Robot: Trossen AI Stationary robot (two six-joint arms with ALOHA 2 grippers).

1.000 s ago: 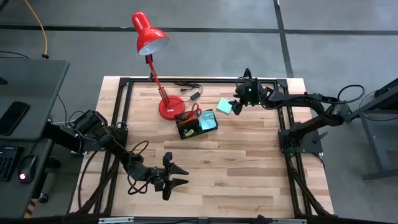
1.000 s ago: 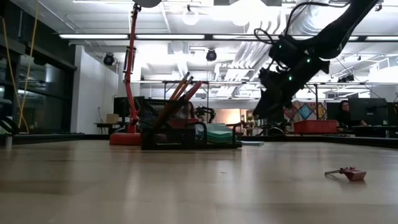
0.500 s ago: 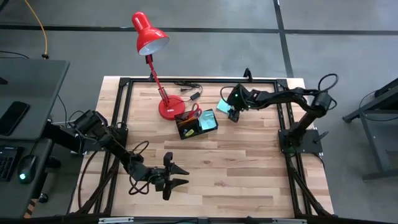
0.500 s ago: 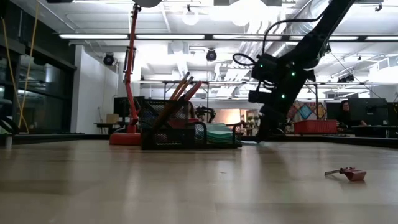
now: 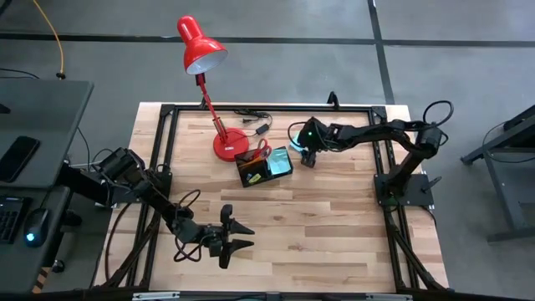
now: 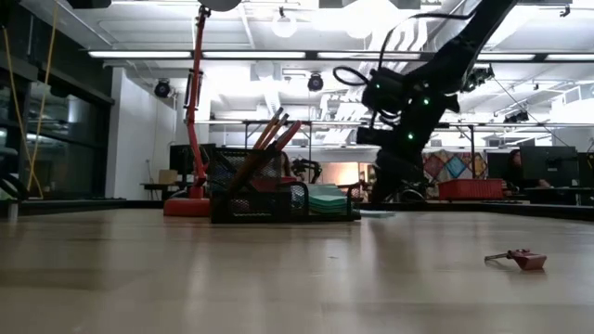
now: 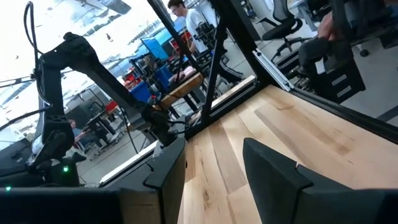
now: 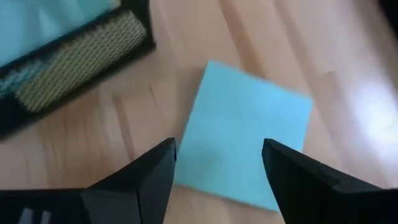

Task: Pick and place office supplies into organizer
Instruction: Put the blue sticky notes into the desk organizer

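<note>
Right pincer (image 8: 217, 165) part open, straddling flat teal square sticky-note pad (image 8: 249, 146) on wooden surface (image 5: 334, 217) just beside black mesh organizer (image 5: 264, 166). Left pincer (image 5: 238, 237) open, idle near front edge.

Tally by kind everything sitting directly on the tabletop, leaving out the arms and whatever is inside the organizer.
Red desk lamp: 1
Black organizer: 1
Loose teal sticky-note pad: 1
Black cable with plug: 1
Small red piece: 1
Total: 5
</note>
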